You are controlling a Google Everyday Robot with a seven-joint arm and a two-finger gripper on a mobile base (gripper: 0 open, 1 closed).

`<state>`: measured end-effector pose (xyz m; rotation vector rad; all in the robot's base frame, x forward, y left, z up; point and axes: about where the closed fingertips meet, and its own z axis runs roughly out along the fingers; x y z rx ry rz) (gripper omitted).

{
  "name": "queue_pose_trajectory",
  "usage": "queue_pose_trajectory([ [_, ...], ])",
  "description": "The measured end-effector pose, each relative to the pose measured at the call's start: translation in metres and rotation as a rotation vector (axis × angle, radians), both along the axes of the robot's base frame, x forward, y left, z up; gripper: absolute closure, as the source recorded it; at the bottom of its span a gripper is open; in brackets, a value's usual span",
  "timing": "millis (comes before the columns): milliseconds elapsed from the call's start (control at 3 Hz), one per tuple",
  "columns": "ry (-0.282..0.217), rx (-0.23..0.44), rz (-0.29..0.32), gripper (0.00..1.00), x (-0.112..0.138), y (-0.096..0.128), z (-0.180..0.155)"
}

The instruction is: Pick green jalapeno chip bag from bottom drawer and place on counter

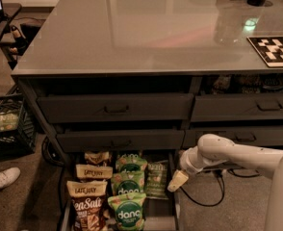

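Bag: the green jalapeno chip bag [157, 179] lies in the right-hand row of the bottom drawer [174, 213], just left of your gripper [177, 181] and about level with it. It is very near, but you can't tell from here whether they touch.
Handling: expect it to be light, soft and crinkly, puffed with air, and probably slick on the film. The chips inside will crush, so go easy on the squeeze.
Where to take hold: your best bet looks like the bag's right edge, the side facing the gripper, or the flat crimped seam at its top. A pinch on a seam should hold better than one on the puffy belly.
Gripper: it hangs at the drawer's right wall on the end of the white arm [237, 153], which comes in from the right. Open or closed? Cannot tell.
Neighbours: further left of the gripper, past your bag, sit the brighter dang bags [128, 211], and beyond those the Late July bags [91, 171]. Steer clear of both.
Counter: the counter [146, 28] is well above the gripper, glossy, with a checkered marker board [275, 49] up to the gripper's right.
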<state>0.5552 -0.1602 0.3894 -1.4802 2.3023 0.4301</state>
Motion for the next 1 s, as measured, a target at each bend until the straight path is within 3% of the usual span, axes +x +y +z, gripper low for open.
queue_pose_trajectory([
  [333,0.0,0.0,0.0,0.0,0.0,0.0,0.0],
  [667,0.004,0.044,0.006,0.0,0.011,0.004,-0.03],
  [1000,0.023,0.115,0.026,0.0,0.028,0.014,-0.087],
])
